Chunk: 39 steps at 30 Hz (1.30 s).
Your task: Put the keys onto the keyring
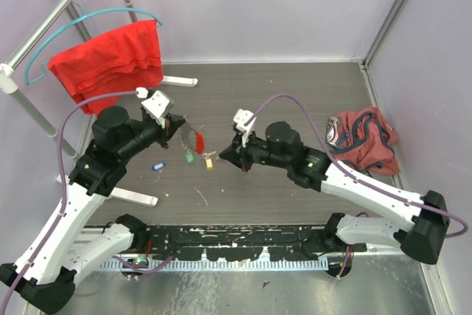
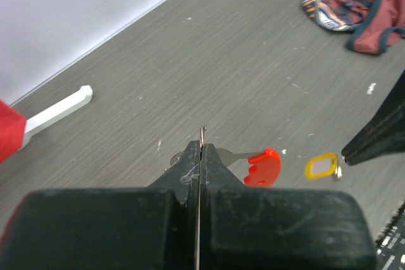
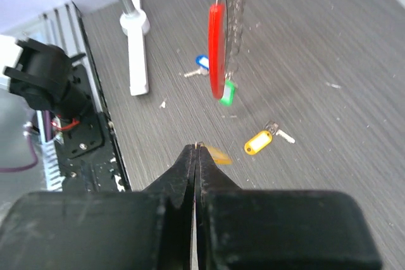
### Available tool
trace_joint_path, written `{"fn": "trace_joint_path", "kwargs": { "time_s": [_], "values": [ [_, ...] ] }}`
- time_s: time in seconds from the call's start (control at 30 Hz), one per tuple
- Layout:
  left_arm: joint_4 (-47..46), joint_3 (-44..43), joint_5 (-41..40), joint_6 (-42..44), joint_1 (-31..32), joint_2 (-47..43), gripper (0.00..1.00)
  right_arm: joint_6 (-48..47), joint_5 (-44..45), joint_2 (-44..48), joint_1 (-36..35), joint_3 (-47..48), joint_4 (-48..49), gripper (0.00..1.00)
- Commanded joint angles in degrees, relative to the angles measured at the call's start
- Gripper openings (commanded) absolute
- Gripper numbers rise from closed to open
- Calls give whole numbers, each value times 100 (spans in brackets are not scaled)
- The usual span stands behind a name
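Observation:
My left gripper (image 1: 182,126) is shut on the thin metal loop (image 2: 202,133) of the keyring, held above the table. The keyring's red bar (image 1: 199,140) (image 2: 263,167) (image 3: 216,49) hangs from the wavy loop (image 3: 235,4). My right gripper (image 1: 231,154) is shut on a key with an orange tag (image 3: 217,154), just right of the keyring. A yellow-tagged key (image 1: 209,163) (image 2: 321,165) (image 3: 259,142) and a blue-tagged key (image 1: 156,167) (image 3: 202,62) lie on the table. A green tag (image 1: 189,157) (image 3: 228,92) sits right under the red bar; whether it hangs on the loop I cannot tell.
A large red cloth (image 1: 110,57) hangs from a hanger on a white rack at the back left, with the rack's feet (image 1: 177,80) on the table. A crumpled red and teal garment (image 1: 363,138) (image 2: 361,4) lies at the right.

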<state>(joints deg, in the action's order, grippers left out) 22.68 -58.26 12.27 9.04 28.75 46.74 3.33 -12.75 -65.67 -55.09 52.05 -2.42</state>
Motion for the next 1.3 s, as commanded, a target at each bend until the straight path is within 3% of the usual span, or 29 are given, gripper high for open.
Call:
{"fn": "trace_joint_path", "kwargs": {
  "time_s": [0.0,0.27,0.47,0.67,0.93,1.27],
  "values": [
    [-206,-523,917,-225,-18,123,0,113,-542,662,176,384,-90,1],
    [-210,-1351,1490,-179,373,558,0,-237,-461,1215,209,1524,-1214,1],
    [279,-1892,292,786,1856,900,0,-632,-171,1434,209,2298,-2488,1],
    [495,-2300,154,1323,2773,1211,0,-1039,-545,1604,207,2849,-3525,1],
    [806,-2794,-174,1864,3638,1715,0,-1216,-1223,1732,214,3129,-3851,1],
    [929,-2720,-1025,2238,4320,1640,0,-1297,-1254,1593,209,3162,-3867,1]
  ]
}}
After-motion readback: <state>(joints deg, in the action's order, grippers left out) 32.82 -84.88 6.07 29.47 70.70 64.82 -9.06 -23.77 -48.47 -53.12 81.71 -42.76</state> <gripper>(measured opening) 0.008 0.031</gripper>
